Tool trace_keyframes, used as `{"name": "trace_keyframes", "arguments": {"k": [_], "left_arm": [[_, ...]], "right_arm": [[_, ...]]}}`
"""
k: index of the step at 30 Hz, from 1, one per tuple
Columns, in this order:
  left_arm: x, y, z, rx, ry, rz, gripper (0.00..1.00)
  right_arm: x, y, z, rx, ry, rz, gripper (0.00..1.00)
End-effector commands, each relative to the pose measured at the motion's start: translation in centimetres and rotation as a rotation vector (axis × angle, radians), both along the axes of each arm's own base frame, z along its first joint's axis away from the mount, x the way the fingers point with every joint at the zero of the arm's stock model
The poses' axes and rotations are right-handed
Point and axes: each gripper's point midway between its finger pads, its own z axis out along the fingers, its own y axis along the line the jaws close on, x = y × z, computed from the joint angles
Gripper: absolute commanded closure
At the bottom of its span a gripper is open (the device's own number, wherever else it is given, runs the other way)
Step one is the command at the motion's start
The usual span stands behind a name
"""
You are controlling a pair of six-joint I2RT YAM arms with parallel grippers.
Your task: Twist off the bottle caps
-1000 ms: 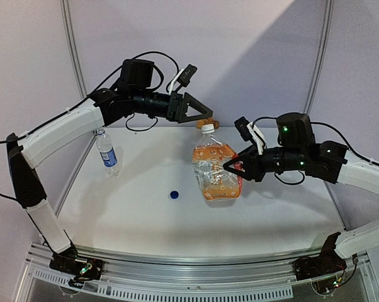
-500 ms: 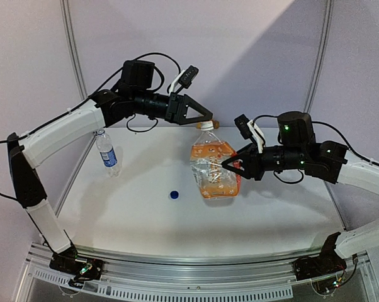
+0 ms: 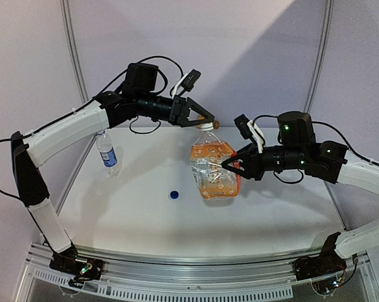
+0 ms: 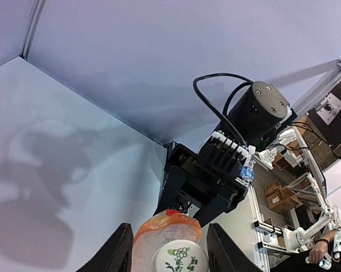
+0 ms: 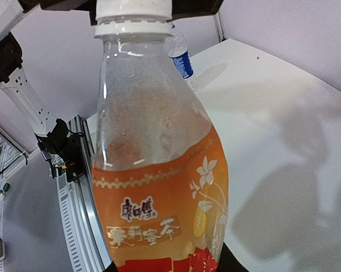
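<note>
Right fingers (image 3: 235,166) clamp the clear, orange-labelled bottle (image 5: 153,187) while left fingers (image 4: 120,250) flank its white cap (image 5: 133,10), grip unclear.

left arm (image 3: 63,129): white shells, black joints, black cables | right arm (image 3: 359,173): same, green lights, maybe three

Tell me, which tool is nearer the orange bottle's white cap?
Left. The left tool brackets the white cap at the top; the right tool holds the orange bottle by its body, lower down.
</note>
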Motion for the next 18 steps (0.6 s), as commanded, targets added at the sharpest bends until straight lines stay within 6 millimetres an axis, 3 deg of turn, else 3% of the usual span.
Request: {"name": "trace_keyframes", "arguments": {"k": [1, 7, 13, 18], "left_arm": [[0.1, -0.1, -0.7, 0.000, 0.002, -0.015, 0.54], [-0.1, -0.1, -1.2, 0.006, 0.010, -0.021, 0.63], [-0.1, -0.3, -1.7, 0.015, 0.023, -0.023, 0.88], [0.1, -0.8, -2.4, 0.035, 0.045, -0.006, 0.93]], "right_arm": [[0.2, 0.4, 1.3, 0.027, -0.014, 0.008, 1.00], [0.3, 0.5, 1.3, 0.027, -0.014, 0.007, 1.00], [0.4, 0.5, 1.2, 0.024, -0.015, 0.002, 1.00], [1.1, 0.5, 1.3, 0.014, -0.024, -0.027, 1.00]]}}
